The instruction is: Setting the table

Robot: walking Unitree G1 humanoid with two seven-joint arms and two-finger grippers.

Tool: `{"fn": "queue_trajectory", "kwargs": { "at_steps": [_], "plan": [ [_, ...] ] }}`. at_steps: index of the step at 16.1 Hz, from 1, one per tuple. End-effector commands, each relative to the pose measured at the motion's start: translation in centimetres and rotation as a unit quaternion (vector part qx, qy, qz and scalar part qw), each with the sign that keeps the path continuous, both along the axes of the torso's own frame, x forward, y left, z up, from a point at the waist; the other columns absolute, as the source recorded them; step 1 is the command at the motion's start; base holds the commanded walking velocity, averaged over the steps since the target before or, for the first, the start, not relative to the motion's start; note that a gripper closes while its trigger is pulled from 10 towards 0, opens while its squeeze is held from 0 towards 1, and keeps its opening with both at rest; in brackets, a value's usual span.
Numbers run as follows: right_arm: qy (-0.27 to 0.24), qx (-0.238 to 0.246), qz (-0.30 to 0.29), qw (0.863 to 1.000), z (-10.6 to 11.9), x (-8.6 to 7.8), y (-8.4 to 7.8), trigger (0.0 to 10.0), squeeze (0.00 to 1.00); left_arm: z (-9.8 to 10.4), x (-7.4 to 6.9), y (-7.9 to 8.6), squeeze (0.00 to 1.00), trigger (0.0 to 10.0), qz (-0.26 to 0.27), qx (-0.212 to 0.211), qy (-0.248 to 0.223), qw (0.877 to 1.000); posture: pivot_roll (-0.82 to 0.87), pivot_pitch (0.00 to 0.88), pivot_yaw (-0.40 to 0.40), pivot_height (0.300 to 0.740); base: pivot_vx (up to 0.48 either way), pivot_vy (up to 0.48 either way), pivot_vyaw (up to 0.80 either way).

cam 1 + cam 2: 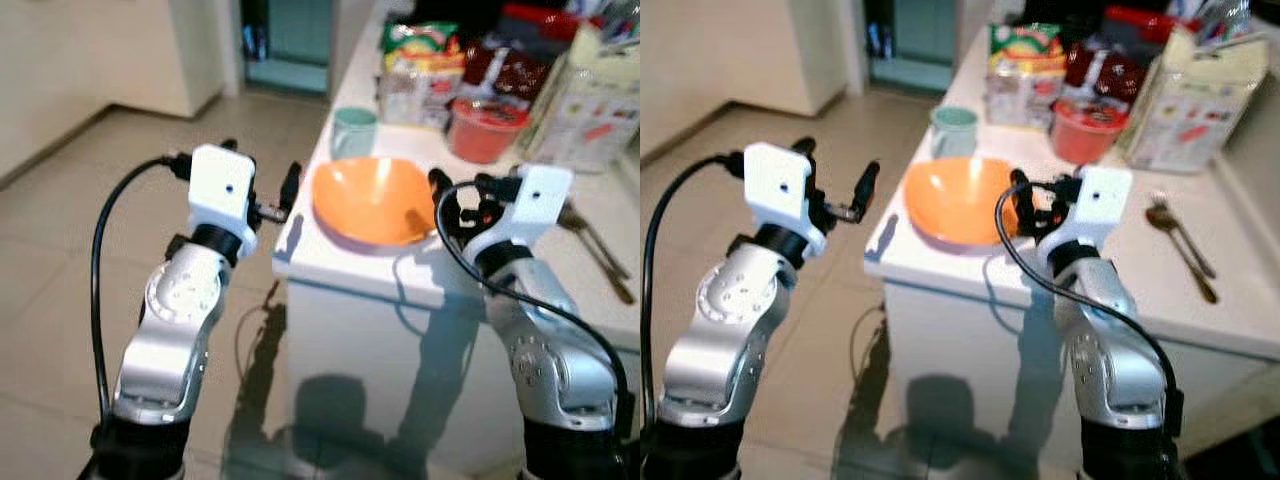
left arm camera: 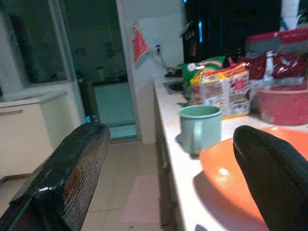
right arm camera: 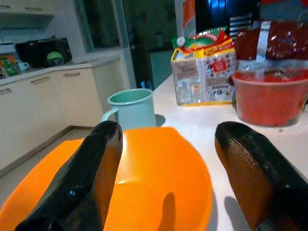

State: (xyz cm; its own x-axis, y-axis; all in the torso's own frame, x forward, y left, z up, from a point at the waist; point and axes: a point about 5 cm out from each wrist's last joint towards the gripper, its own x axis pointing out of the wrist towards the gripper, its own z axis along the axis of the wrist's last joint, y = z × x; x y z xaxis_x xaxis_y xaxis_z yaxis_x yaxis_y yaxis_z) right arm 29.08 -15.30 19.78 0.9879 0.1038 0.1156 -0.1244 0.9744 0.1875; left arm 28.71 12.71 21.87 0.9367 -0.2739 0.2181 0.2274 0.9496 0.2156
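One orange bowl [image 1: 372, 200] sits near the front edge of the white counter [image 1: 350, 270], at the centre of the head view, and it looks like the piece to be moved for setting the table. It appears to be smooth, glossy plastic, wide and shallow with a thin rounded rim; I judge it light and stiff, not fragile, but slick enough to slide out of a pinch. The rim nearest the robot is the likely place to take it, one finger inside and one outside. The right gripper [image 1: 458, 207] hovers at the bowl's right edge, its two black fingers spread wide and holding nothing; whether a finger touches the rim cannot be told. The left gripper [image 1: 270, 195] hangs in the air just left of the counter's corner, fingers also wide apart and empty. Behind the bowl, toward the upper middle of the frame, stands a pale green mug [image 1: 353, 130] with a matte enamel look. Further back are crinkly food packets [image 1: 420, 70] and a red tub [image 1: 483, 128], and at the right edge metal cutlery [image 1: 595, 245] lies flat.
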Motion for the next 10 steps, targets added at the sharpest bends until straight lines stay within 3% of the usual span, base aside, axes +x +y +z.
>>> {"fn": "queue_trajectory", "kwargs": {
  "at_steps": [1,2,3,4,7,10],
  "plan": [
    [0.012,-0.008,-0.015,1.0,0.0,0.3,-0.5,10.0,0.0,-0.2,0.1,-0.1,0.0,10.0,0.001,0.008,0.003,1.0,0.0,0.0,-0.027,0.74,0.0,0.0,0.0],
    [0.028,0.035,-0.006,0.999,0.2,0.7,-0.8,10.0,0.0,-0.1,0.3,-0.6,0.0,10.0,-0.02,-0.004,0.006,1.0,0.0,0.0,-0.037,0.74,0.0,0.0,0.0],
    [0.041,0.04,-0.013,0.998,0.2,1.2,-1.2,10.0,1.0,0.0,-0.2,-1.3,0.0,10.0,-0.071,-0.002,0.007,0.997,0.0,0.0,-0.043,0.74,0.0,0.0,0.0],
    [0.061,0.047,-0.009,0.997,0.2,2.0,-1.6,10.0,1.0,0.1,-1.1,-2.2,0.0,10.0,-0.152,0.011,0.001,0.988,0.0,0.0,-0.041,0.74,0.0,0.0,0.0],
    [0.109,0.091,0.016,0.99,0.5,3.9,-2.5,10.0,1.0,0.1,-1.5,-1.9,0.0,10.0,-0.2,-0.002,0.035,0.979,0.01,0.0,-0.038,0.74,0.0,0.0,0.0],
    [0.143,0.092,0.054,0.984,2.7,5.9,-5.0,10.0,1.0,-0.5,-2.3,-2.4,0.0,10.0,-0.274,0.012,0.06,0.96,-0.01,0.0,-0.039,0.74,0.0,0.0,0.0]
  ]
}}
